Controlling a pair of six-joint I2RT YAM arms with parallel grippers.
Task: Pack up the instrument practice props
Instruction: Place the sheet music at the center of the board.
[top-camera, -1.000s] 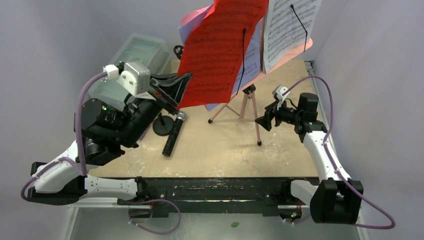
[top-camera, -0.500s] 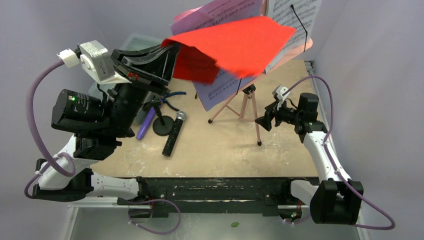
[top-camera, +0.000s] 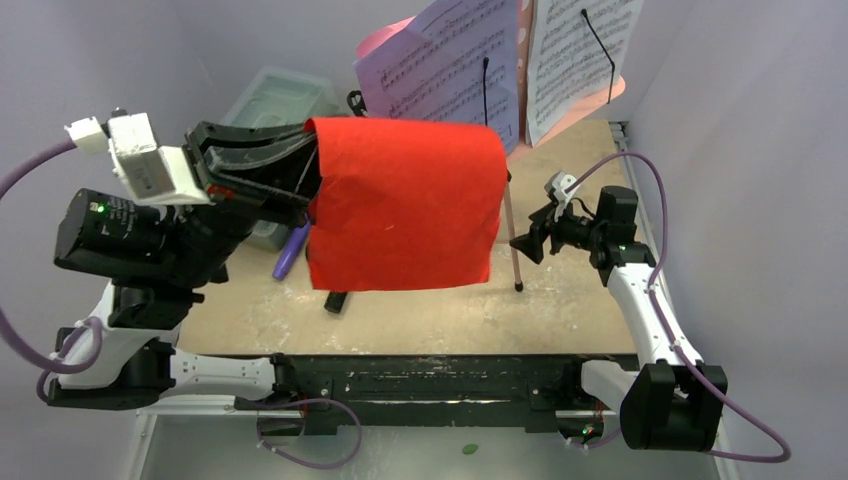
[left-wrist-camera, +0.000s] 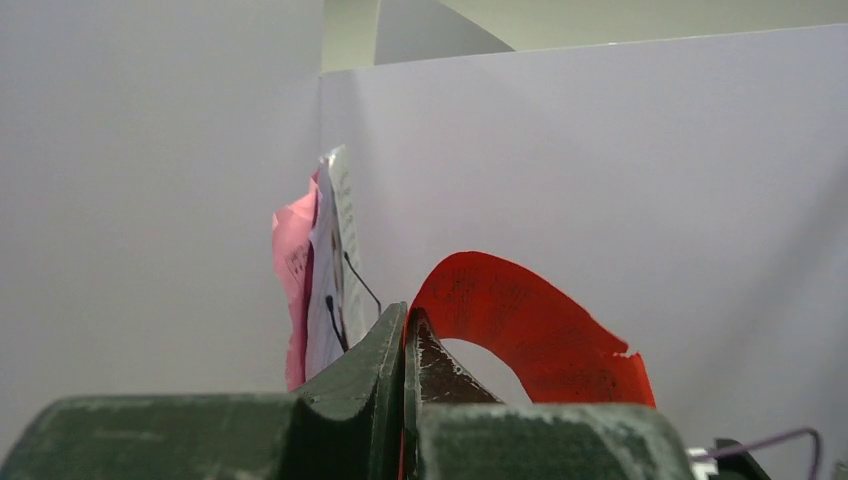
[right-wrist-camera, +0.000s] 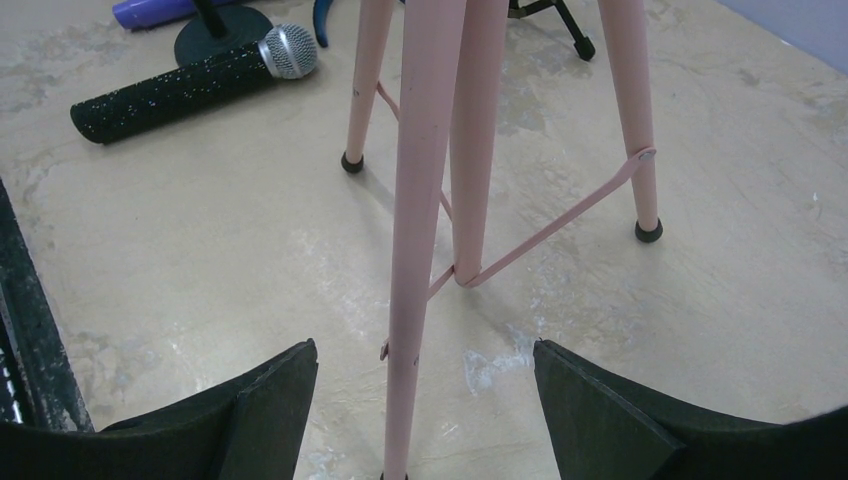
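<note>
My left gripper (top-camera: 310, 168) is shut on the edge of the red sheet-music page (top-camera: 405, 205), which hangs in the air in front of the stand and curls over (left-wrist-camera: 530, 330) past the closed jaws (left-wrist-camera: 405, 312). The lilac page (top-camera: 450, 70) and white page (top-camera: 580, 55) sit on the pink music rack (top-camera: 375, 42). My right gripper (top-camera: 525, 245) is open low beside the tripod, with one pink leg (right-wrist-camera: 425, 200) between its fingertips (right-wrist-camera: 422, 347), untouched. The black-silver microphone (right-wrist-camera: 190, 85) and purple microphone (top-camera: 290, 250) lie on the table.
The clear greenish case (top-camera: 280, 95) stands at the back left behind my left arm. A black mic stand base (right-wrist-camera: 222, 20) sits by the microphones. The red page hides the table's middle in the top view. Walls close in on both sides.
My left arm has pulled the red page off the rack and lifted it up and slightly left; it now hangs from the shut jaws. The right arm has not moved.
</note>
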